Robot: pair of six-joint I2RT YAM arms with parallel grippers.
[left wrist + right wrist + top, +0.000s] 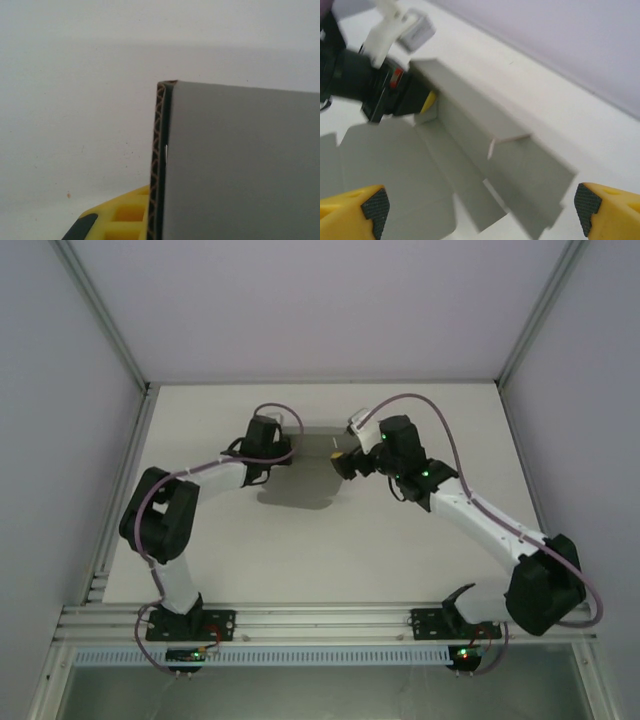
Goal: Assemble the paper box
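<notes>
Left fingers (428,102) closed on a paper box (470,165) wall. Right fingers (374,207) spread wide. Both arms reach forward, elbows outward.

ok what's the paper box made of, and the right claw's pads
Paper box: corrugated card, matte grey face; its cut edge shows brown fluting. Right claw: pads probably rubber, dark and finely textured, on yellow plastic-looking fingers.

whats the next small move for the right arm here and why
Probably lower the right end effector onto the small flap jutting from the raised wall of the paper box and close on it. Its jaws stand wide open and empty, while the left end effector pinches that wall's far end, so the loose flap looks next to fold.
</notes>
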